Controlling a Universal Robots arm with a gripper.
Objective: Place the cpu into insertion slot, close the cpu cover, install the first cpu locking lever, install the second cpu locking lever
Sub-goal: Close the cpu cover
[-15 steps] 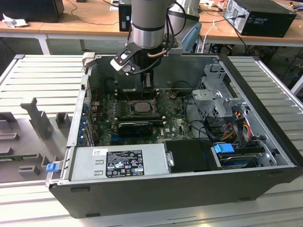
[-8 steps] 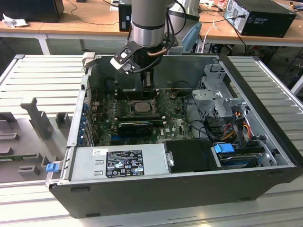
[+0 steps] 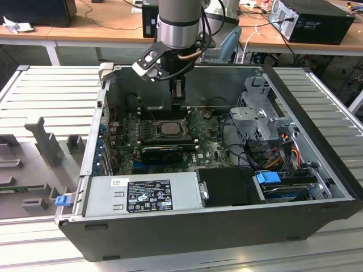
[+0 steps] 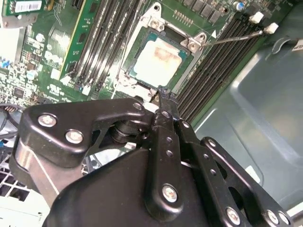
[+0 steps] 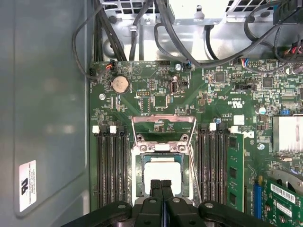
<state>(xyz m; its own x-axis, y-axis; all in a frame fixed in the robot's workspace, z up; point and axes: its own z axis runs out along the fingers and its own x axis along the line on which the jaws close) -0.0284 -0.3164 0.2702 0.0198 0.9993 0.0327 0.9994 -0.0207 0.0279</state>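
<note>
While the pale silver square cpu (image 5: 163, 171) is seated in the dark metal-rimmed insertion slot (image 5: 138, 174), the black gripper (image 5: 161, 183) is held over its edge, fingers pressed together, empty.

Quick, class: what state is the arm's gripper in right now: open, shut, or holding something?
Gripper: fingers shut together, nothing held, near the cpu that lies in the insertion slot.
</note>
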